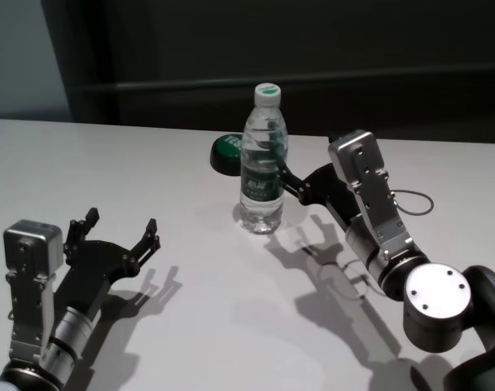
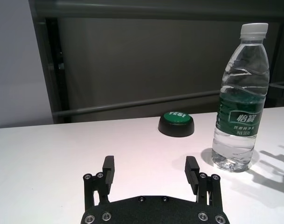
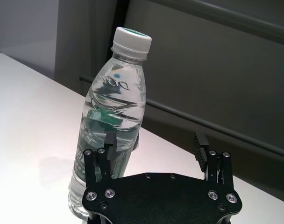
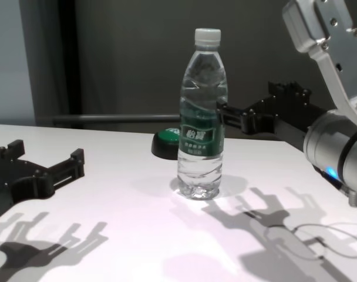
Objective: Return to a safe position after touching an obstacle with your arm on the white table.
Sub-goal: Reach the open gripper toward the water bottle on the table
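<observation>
Bottle [image 1: 262,167] stands upright on the tabletop [image 1: 109,171] toward its far edge, a green button [image 1: 227,152] just behind. Right arm reaches in low from the right, its claw [image 3: 153,142] spread wide, one finger [image 3: 109,144] against the bottle. Left claw [image 1: 117,230] hovers wide and empty near the near-left corner

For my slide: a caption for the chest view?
Right gripper open beside upright water bottle on white table.
</observation>
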